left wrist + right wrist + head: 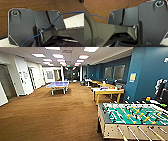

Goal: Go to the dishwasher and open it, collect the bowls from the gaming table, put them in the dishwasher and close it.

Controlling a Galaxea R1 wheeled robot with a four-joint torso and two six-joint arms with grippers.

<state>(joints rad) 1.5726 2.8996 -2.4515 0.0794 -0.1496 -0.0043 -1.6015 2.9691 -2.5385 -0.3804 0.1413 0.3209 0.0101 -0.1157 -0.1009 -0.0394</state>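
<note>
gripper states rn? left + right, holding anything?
Left gripper: cannot be told, fingers not made out above the brown carpet.
Right gripper: cannot be told, same.

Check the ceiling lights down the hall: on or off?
On. The ceiling light panels glow bright white in rows above the brown carpet, and the room is evenly lit right down to the blue table-tennis table.

Brown carpet (pixel 50 114) is running the length of a long open room, with ceiling light panels (pixel 58 55) glowing in rows overhead. A blue table-tennis table (pixel 58 85) is standing mid-room by the white wall (pixel 21 74); a foosball table (pixel 133 118) is sitting close on the right, below the teal wall (pixel 147 69) with its dark windows (pixel 118 72).
</note>
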